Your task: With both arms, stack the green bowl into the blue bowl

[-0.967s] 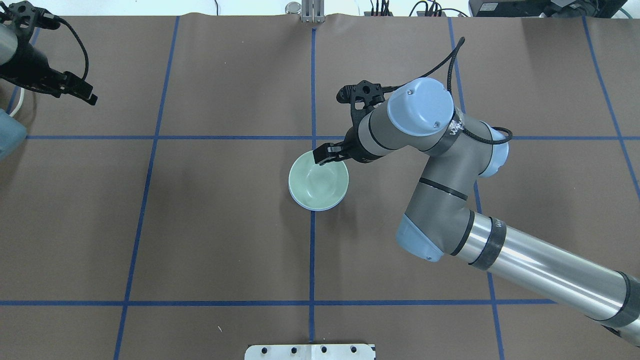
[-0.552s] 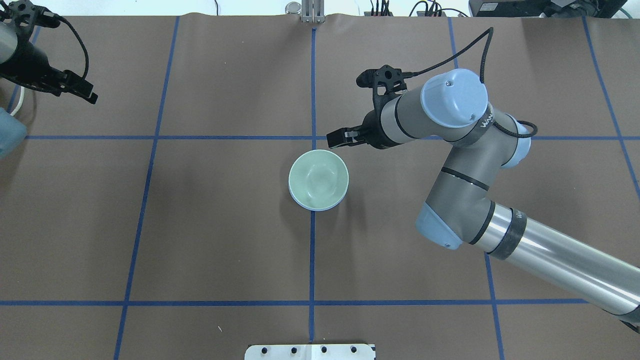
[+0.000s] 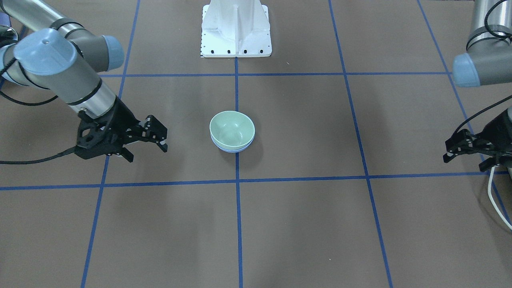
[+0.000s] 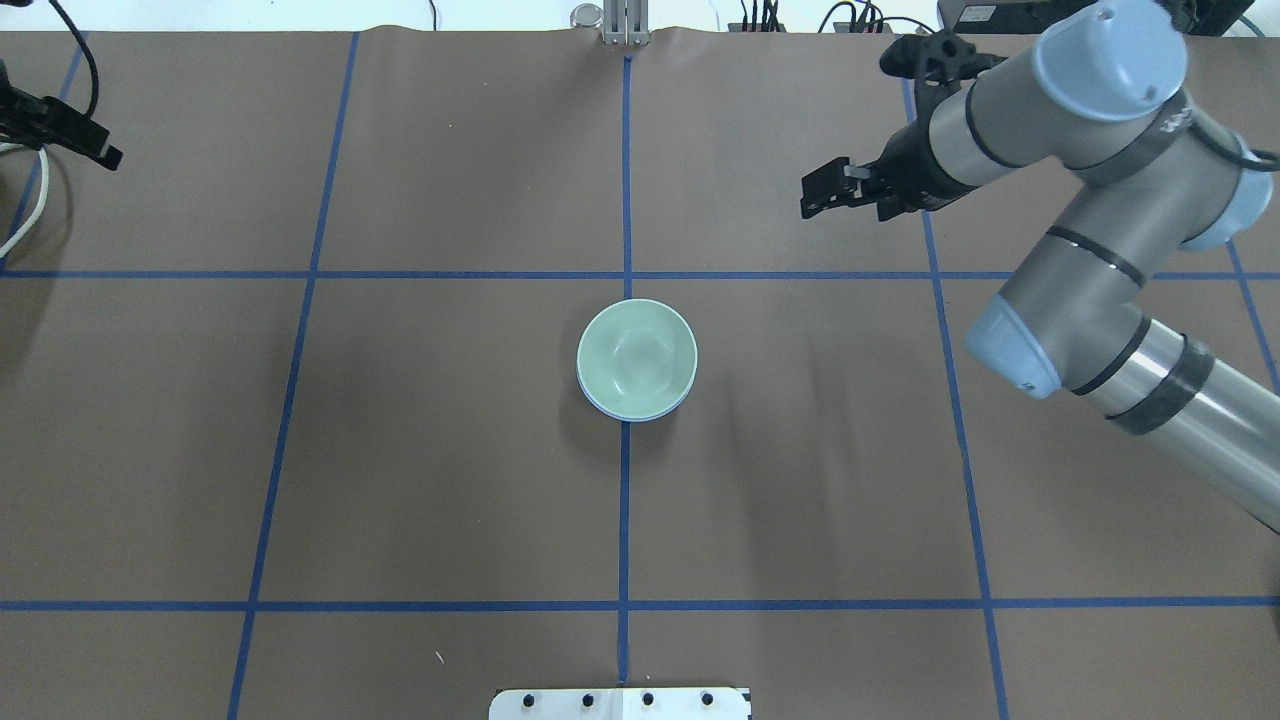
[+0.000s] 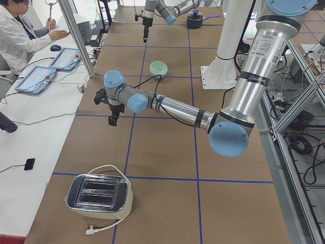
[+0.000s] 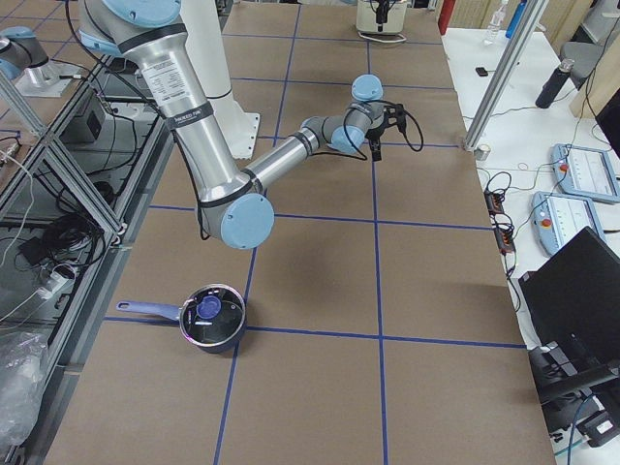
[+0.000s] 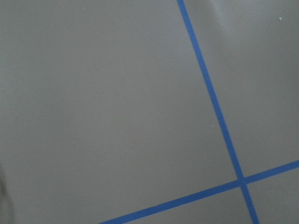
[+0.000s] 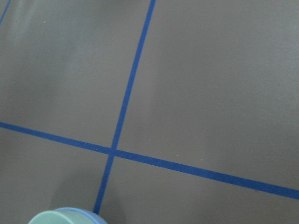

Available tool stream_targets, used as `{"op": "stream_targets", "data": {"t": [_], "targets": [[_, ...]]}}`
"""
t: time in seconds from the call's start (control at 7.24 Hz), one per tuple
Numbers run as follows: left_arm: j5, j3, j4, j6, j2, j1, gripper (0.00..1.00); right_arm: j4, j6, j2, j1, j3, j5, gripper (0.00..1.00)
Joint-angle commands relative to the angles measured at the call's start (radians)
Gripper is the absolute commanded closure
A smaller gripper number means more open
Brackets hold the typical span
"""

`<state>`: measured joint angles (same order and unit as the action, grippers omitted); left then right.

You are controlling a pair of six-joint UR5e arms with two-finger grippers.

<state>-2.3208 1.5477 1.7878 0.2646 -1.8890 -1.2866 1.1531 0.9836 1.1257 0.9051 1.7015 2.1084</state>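
Mouth upward, green bowl [image 3: 232, 129] sits upright, nested inside blue bowl [image 3: 232, 149].

Robotics lab: blue-tape grid table [image 4: 400, 450], alu frame post [image 5: 77, 38], white-coat operator [image 5: 18, 38] w/ tablets [image 5: 65, 58].

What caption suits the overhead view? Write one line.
Green bowl nested in blue bowl, resting free on the table's centre tape line.

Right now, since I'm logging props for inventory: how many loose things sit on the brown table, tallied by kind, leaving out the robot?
bowls: 2, the green bowl nested in the blue bowl
toaster: 1
saucepan: 1, lid on
Total: 4
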Motion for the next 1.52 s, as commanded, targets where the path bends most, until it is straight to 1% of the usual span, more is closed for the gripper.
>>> {"op": "stream_targets", "data": {"t": [0.0, 0.14, 0.28, 0.41, 0.55, 0.69, 0.83, 0.97, 1.1, 1.24, 1.38], "targets": [[-0.055, 0.005, -0.132, -0.156, 0.007, -0.104, 0.01, 0.04, -0.052, 0.072, 0.098, 0.049, 0.016, 0.0], [-0.055, 0.008, -0.184, -0.219, 0.007, -0.132, 0.0, 0.145, -0.078, 0.112, 0.144, 0.102, 0.021, 0.0], [-0.055, 0.008, -0.258, -0.331, 0.008, -0.16, 0.0, 0.377, -0.164, 0.115, 0.196, 0.186, 0.027, 0.0], [-0.055, 0.012, -0.345, -0.416, 0.008, -0.195, 0.0, 0.618, -0.3, 0.115, 0.245, 0.273, 0.019, 0.0], [-0.045, 0.018, -0.367, -0.454, 0.028, -0.215, 0.0, 0.78, -0.419, 0.141, 0.294, 0.324, 0.01, 0.0], [-0.038, 0.009, -0.366, -0.529, 0.06, -0.282, 0.0, 0.809, -0.509, 0.213, 0.335, 0.348, 0.012, 0.0], [-0.04, 0.006, -0.373, -0.612, 0.097, -0.316, 0.0, 0.774, -0.557, 0.323, 0.362, 0.337, 0.018, 0.0], [-0.041, 0.005, -0.369, -0.617, 0.128, -0.324, 0.0, 0.739, -0.572, 0.351, 0.424, 0.31, 0.027, 0.0], [-0.043, 0.005, -0.363, -0.619, 0.158, -0.324, 0.0, 0.737, -0.574, 0.388, 0.431, 0.279, 0.027, 0.0], [-0.045, 0.009, -0.337, -0.625, 0.206, -0.326, 0.0, 0.737, -0.586, 0.407, 0.458, 0.276, 0.059, 0.0], [-0.043, 0.005, -0.314, -0.627, 0.209, -0.326, 0.0, 0.737, -0.723, 0.414, 0.525, 0.217, 0.117, 0.0]]}}
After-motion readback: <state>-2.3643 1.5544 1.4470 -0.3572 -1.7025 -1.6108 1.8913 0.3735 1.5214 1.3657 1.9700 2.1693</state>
